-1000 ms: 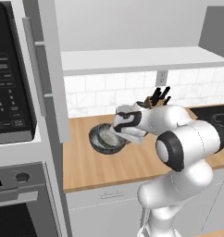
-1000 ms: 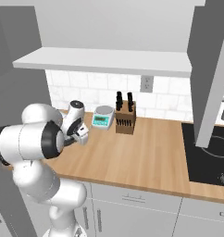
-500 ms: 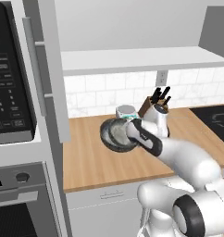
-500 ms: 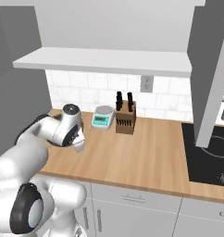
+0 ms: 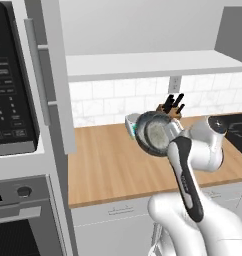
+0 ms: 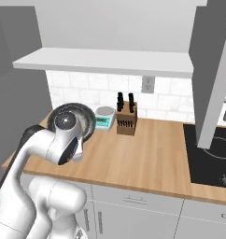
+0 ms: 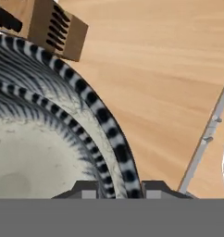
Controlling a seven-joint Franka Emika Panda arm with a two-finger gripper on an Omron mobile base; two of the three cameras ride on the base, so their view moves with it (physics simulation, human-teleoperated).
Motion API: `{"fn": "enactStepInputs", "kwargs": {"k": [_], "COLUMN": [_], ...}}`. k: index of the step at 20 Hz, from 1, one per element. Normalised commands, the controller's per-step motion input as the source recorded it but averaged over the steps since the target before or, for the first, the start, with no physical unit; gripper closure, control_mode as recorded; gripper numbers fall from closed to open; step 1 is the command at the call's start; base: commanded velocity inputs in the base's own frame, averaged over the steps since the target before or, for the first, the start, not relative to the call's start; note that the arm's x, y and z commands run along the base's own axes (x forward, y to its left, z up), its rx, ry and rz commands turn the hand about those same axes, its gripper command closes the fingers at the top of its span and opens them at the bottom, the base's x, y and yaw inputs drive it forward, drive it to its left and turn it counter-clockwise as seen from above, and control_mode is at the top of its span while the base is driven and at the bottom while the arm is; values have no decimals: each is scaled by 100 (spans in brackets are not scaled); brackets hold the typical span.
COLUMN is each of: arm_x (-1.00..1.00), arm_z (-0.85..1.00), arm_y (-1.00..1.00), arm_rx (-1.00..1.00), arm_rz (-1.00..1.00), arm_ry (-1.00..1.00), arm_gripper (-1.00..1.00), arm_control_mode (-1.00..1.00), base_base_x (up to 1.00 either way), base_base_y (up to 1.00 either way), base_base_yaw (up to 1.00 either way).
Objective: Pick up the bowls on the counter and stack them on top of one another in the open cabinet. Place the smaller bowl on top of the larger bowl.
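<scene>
The gripper (image 7: 114, 187) held the bowl (image 5: 156, 133) by its rim, the jaws shut on the striped edge, one fingertip (image 7: 86, 190) inside the rim and one outside. In the hand view the rim (image 7: 109, 134) ran between the two tips, and the pale speckled inside of the bowl lay at 9 o'clock of them.

In the left base view the bowl hung in the air above the table (image 5: 108, 165), tipped on edge so its pale inside faced the camera. It stood in front of the scale (image 5: 130, 125) and at 8 o'clock of the knife block (image 5: 171, 107). In the right base view the bowl (image 6: 84, 122) showed its dark ribbed back behind the arm's wrist, at 9 o'clock of the scale (image 6: 104, 117) and well left of the knife block (image 6: 126, 119).

The cabinet shelf (image 5: 148, 64) ran above the bowl, with its long grey door (image 5: 55, 75) at 10 o'clock of the bowl. The microwave (image 5: 10, 80) sat further left. The stovetop (image 6: 213, 156) lay at the table's right end.

Whether this was the larger or the smaller bowl could not be told.
</scene>
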Motion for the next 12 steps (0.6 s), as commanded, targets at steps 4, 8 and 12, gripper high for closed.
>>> {"fn": "enactStepInputs", "kwargs": {"k": [4, 8, 12], "arm_x": [-84, -65, -20], "arm_z": [100, 100, 100], "arm_y": [-56, -44, -16], "arm_rx": [14, 10, 2], "arm_rz": [-18, -14, -14], "arm_ry": [-10, -14, -4], "arm_gripper": [100, 100, 100], "arm_control_mode": [-100, -100, -100], "base_base_x": [0, 0, 0], "base_base_y": [0, 0, 0], "base_base_yaw": [0, 0, 0]}}
